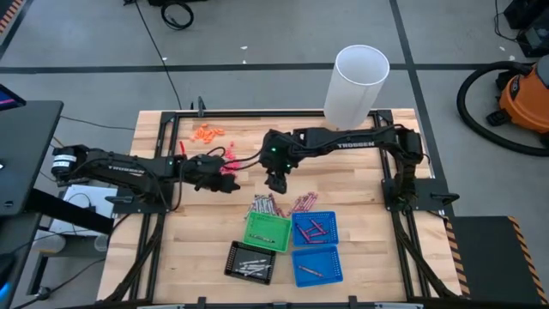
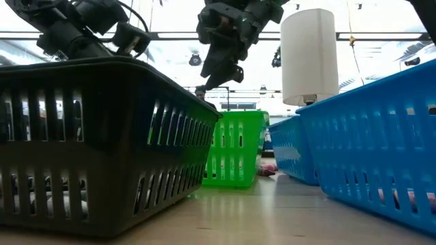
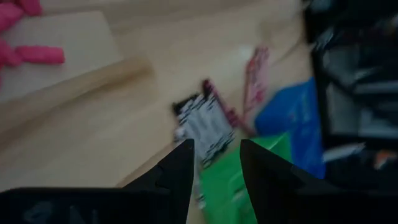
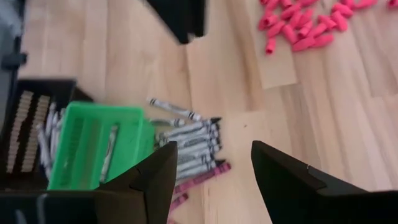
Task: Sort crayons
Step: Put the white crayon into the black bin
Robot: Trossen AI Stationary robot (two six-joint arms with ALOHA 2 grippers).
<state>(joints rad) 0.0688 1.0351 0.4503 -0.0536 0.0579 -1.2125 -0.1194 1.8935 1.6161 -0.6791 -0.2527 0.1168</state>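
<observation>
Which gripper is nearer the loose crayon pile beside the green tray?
Right. The right gripper hangs just above the crayon pile; the left gripper sits farther off, by the pink bits.

Filling the left foreground, a black slatted basket (image 2: 95, 143); along the right edge, a blue basket (image 2: 371, 146) running back toward a small green basket (image 2: 238, 150) at centre. Hanging from the top of the frame, the left gripper (image 2: 129, 37) at upper left and the right gripper (image 2: 218, 71) at upper centre, beside a white cylinder (image 2: 310, 58) standing upper right
</observation>
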